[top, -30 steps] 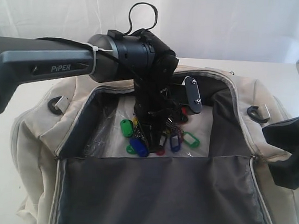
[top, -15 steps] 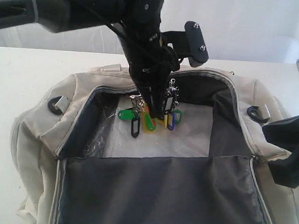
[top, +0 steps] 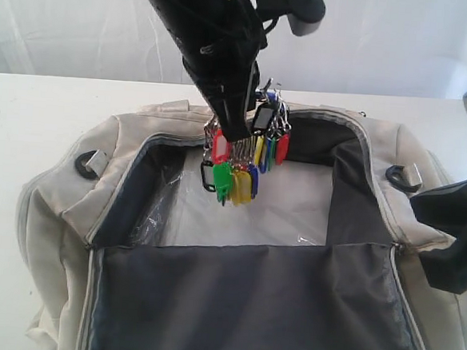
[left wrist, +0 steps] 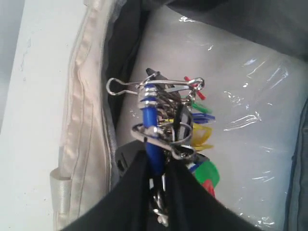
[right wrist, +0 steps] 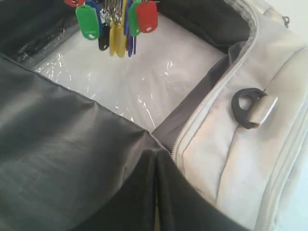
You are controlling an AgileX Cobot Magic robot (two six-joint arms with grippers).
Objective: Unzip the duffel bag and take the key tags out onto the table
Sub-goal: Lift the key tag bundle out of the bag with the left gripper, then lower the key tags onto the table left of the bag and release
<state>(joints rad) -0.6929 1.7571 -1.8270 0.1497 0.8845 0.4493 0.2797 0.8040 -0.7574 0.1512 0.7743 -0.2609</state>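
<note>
Left hand (top: 235, 132) grips key tags (top: 238, 179) free above open duffel bag (top: 55, 203) — right hand (right wrist: 155, 163) closed.

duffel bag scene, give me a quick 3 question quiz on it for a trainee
1. True or false: the bunch of coloured plastic key tags lies on the broad white table.
2. The cream-beige fabric duffel bag is: A zipped shut; B unzipped with its flap folded open; C upside down.
3. Which arm's jaws hold the key tags?

Key: 1 false, they hang above the bag's opening; 2 B; 3 the left arm's jaws.
</note>
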